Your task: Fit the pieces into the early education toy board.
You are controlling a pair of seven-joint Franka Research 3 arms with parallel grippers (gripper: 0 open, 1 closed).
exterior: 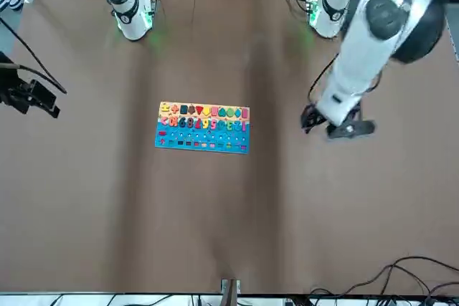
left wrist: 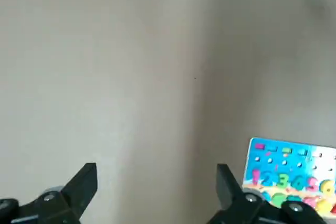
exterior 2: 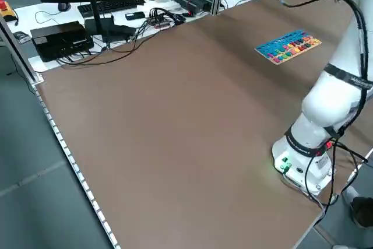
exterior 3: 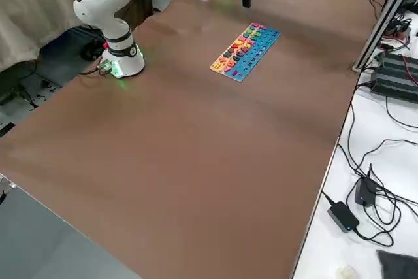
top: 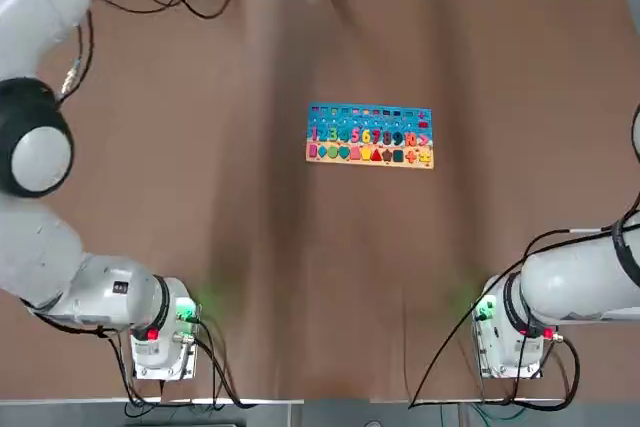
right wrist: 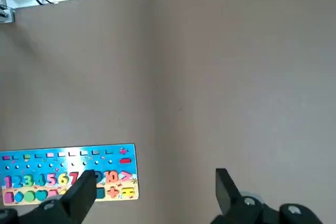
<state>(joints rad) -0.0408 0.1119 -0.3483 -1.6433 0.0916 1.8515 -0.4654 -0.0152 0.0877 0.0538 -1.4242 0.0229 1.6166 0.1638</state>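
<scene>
The left gripper (left wrist: pixel 156 182) has its two black fingers (left wrist: pixel 84 184) spread wide with nothing between them, only bare brown table (left wrist: pixel 157 66) beneath. In the front view this gripper (exterior: pixel 336 125) hangs at the right of the frame, level with the board and well apart from it. The right gripper (right wrist: pixel 155 190) is likewise spread wide and empty; in the front view it (exterior: pixel 32 98) sits at the far left edge, also well away from the board.

The early education toy board (top: pixel 370 135) lies flat near the centre of the top view, slightly above and right of middle. Its long axis runs left to right across that frame, tilted very slightly down toward the right. The blue part faces the top edge and the tan strip faces the bottom edge, toward the arm bases. The row of numbers reads upright from the bottom of the frame. In the front view the board (exterior: pixel 204 127) appears reversed, tan strip uppermost.

Loose pieces cannot be made out anywhere on the table.
</scene>
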